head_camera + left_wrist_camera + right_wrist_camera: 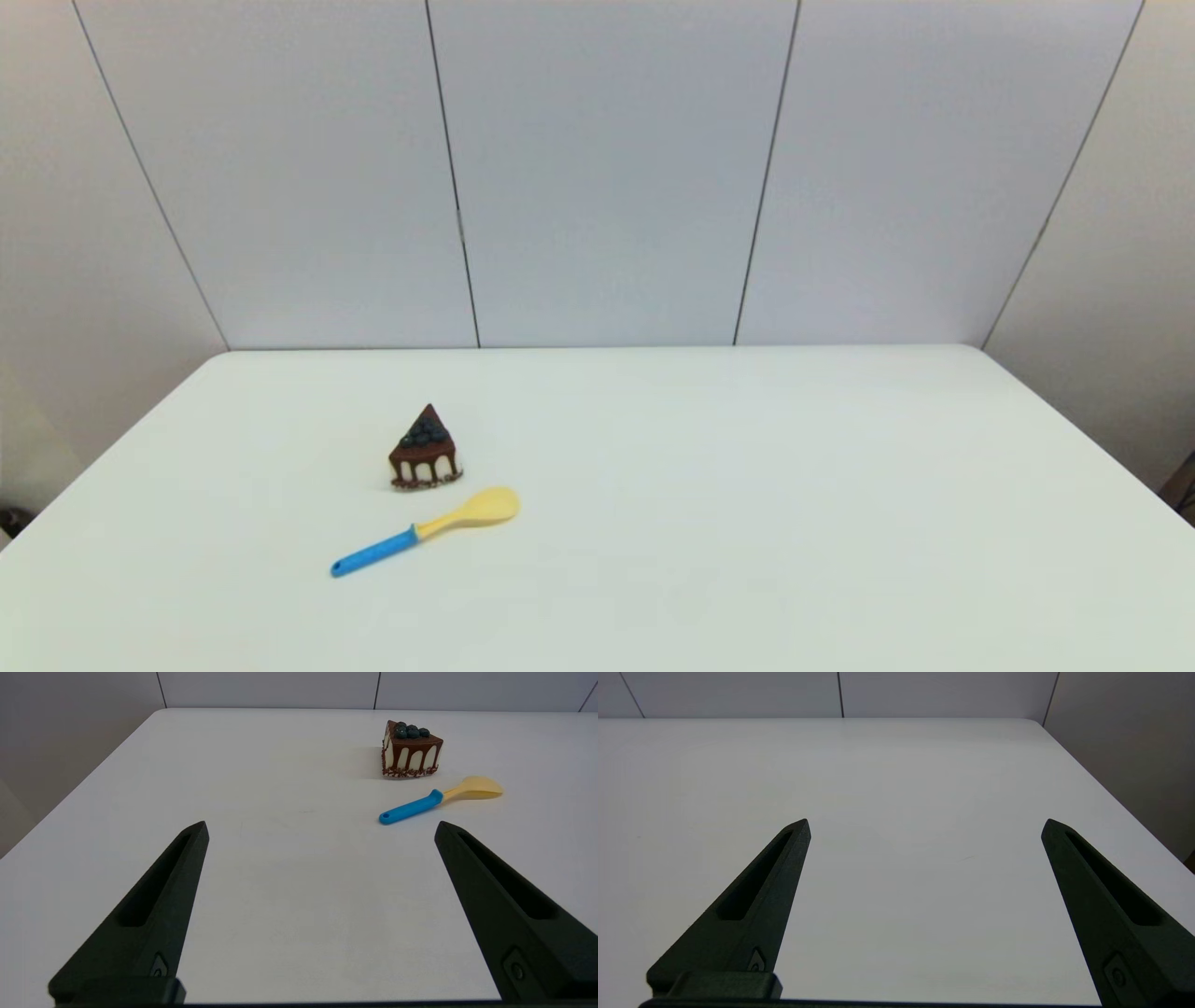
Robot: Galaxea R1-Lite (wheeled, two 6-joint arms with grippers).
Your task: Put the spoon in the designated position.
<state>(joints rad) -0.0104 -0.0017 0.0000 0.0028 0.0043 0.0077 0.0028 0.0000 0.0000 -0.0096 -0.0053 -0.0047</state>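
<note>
Left end effector (321, 828) wide apart, holding nothing.

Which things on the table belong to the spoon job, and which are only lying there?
Belong to the job:
- small plastic spoon, pale yellow bowl, bright blue handle
- open left gripper, nearest to it

Only lying there:
- triangular chocolate cake slice
- open right gripper, over bare white table

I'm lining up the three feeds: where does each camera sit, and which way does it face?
Head: high on the robot, facing down at the table; no arm shows.
Left wrist: behind the open left gripper, facing the spoon and cake slice.
Right wrist: behind the open right gripper, facing bare tabletop.
Head and left wrist share spoon and cake.
</note>
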